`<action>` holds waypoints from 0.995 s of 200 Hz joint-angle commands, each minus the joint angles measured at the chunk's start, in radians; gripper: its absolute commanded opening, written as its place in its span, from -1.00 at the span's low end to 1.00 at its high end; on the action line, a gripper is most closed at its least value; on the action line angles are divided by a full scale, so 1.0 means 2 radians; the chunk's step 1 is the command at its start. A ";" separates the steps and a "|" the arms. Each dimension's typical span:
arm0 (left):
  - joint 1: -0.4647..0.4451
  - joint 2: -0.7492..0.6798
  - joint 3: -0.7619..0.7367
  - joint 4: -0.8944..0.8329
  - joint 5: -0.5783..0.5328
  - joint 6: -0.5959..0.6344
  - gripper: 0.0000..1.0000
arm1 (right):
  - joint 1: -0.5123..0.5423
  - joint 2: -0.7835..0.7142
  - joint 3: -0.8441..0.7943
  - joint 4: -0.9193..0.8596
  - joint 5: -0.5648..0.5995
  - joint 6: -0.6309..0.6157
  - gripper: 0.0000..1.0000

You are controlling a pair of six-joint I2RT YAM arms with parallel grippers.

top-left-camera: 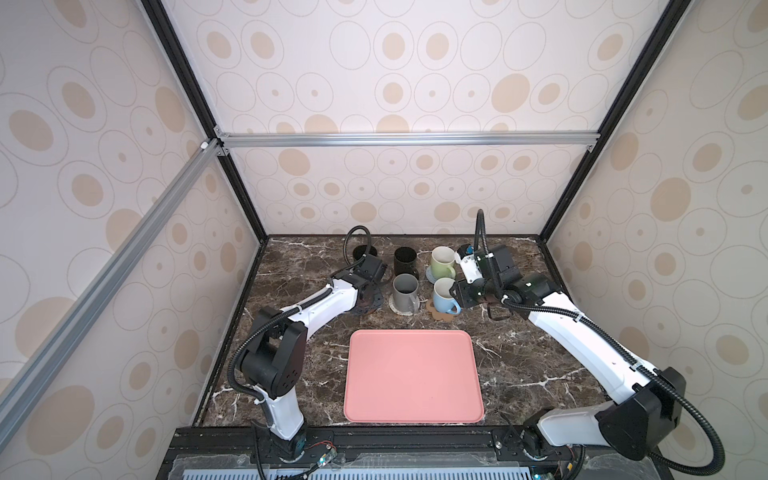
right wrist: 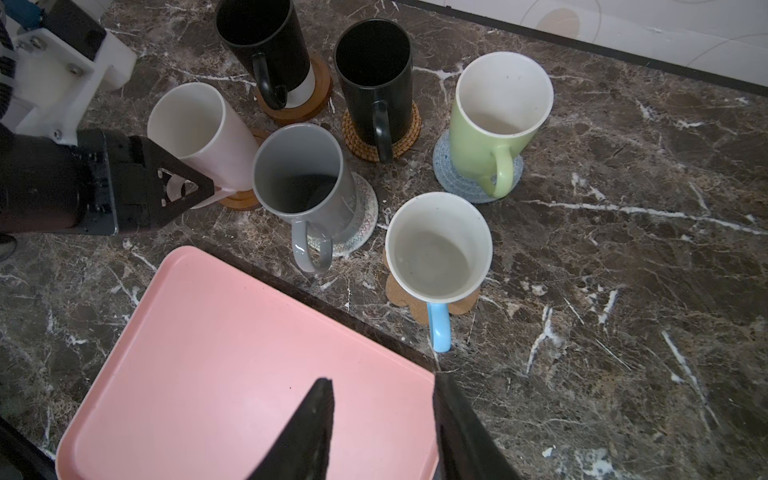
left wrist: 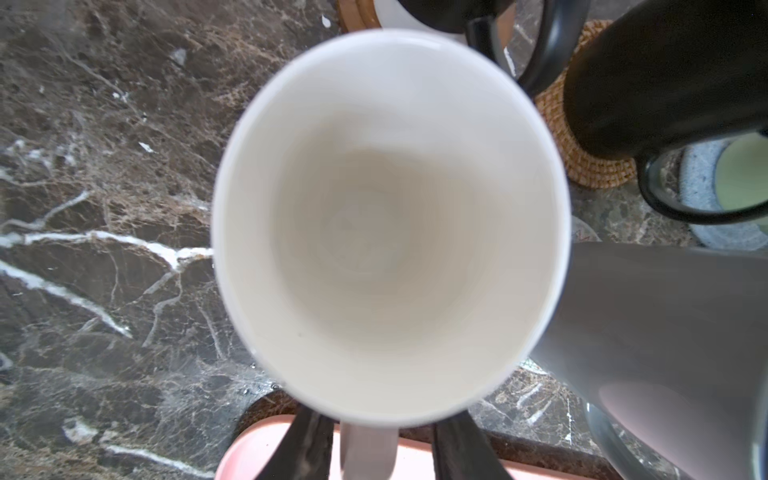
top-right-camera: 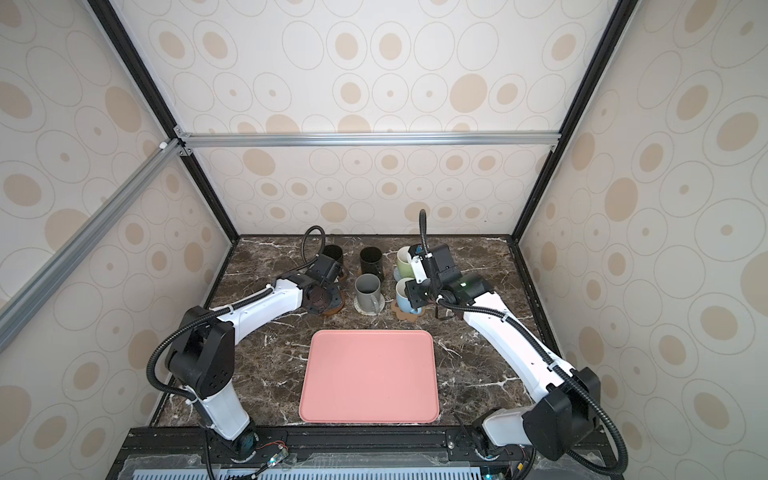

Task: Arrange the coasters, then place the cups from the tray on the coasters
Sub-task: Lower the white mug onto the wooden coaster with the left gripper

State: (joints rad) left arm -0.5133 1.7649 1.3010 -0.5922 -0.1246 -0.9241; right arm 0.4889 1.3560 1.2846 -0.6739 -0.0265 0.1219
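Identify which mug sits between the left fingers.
The white mug: its handle lies between the left gripper's fingers; no other mug has fingers around it.

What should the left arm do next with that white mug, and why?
Probably back the left gripper straight off the handle: its jaws stand apart on either side of it, the white mug sits upright on its wooden coaster, and the tray is empty.

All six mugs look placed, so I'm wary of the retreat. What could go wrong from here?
1. The left gripper is open astride the handle of the white mug; a sideways retreat might hook it and tip the mug off its wooden coaster.
2. The grey mug stands very close beside it, so any drag could knock that too.
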 commanded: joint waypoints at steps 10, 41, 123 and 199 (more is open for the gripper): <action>-0.001 0.002 0.019 -0.016 -0.026 -0.015 -0.25 | -0.004 0.000 0.003 -0.009 0.000 -0.003 -0.13; -0.002 0.006 0.021 -0.010 -0.030 -0.024 -0.41 | -0.004 0.000 0.001 -0.009 0.001 -0.006 -0.14; -0.016 0.028 0.041 -0.031 -0.046 -0.042 -0.51 | -0.005 -0.001 -0.004 -0.004 -0.003 -0.015 -0.13; -0.030 0.039 0.057 -0.048 -0.060 -0.065 -0.58 | -0.008 -0.006 -0.011 0.005 -0.009 -0.018 -0.14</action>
State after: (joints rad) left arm -0.5571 1.8301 1.3769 -0.6468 -0.2050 -1.0149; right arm 0.4820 1.3556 1.2835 -0.6682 -0.0315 0.1032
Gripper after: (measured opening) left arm 0.209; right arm 0.434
